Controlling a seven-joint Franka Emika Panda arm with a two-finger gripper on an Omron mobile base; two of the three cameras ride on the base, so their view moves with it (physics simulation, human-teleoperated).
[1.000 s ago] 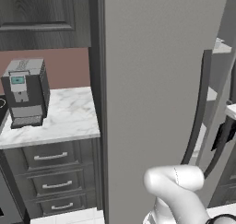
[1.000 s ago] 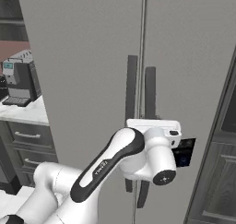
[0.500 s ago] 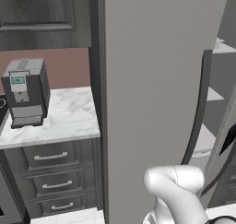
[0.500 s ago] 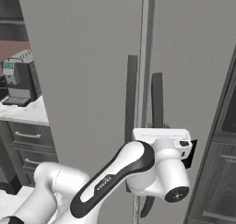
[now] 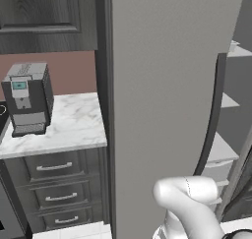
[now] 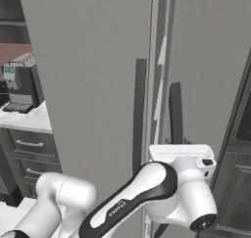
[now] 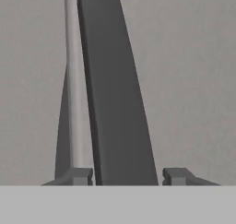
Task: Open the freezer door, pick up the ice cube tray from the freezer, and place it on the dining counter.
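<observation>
The freezer door [image 6: 206,85] is the right-hand grey panel, and it stands slightly ajar. A narrow gap at its left edge shows white inside. Its dark curved bar handle [image 6: 175,115] [image 7: 115,103] runs straight up between my fingertips [image 7: 81,176]. My gripper [image 7: 128,177] straddles the handle low down, open, with a thin sliver of space on each side. In the right base view my fingertips show just above my white hand [image 6: 182,156], one on each side of the handle. White freezer shelves [image 5: 220,152] show past the door edge. The ice cube tray is hidden and the dining counter is out of view.
The left grey door [image 6: 88,85] with its own dark handle [image 6: 139,115] stays shut beside it. To the left a coffee machine [image 5: 27,103] stands on a narrow marble top [image 5: 74,130] over dark drawers [image 5: 54,184]. Dark cabinets [image 6: 240,134] stand on the right.
The hand has drawn back toward the base and lower along the handle. The gap between the two doors has widened, showing more of the white inside.
</observation>
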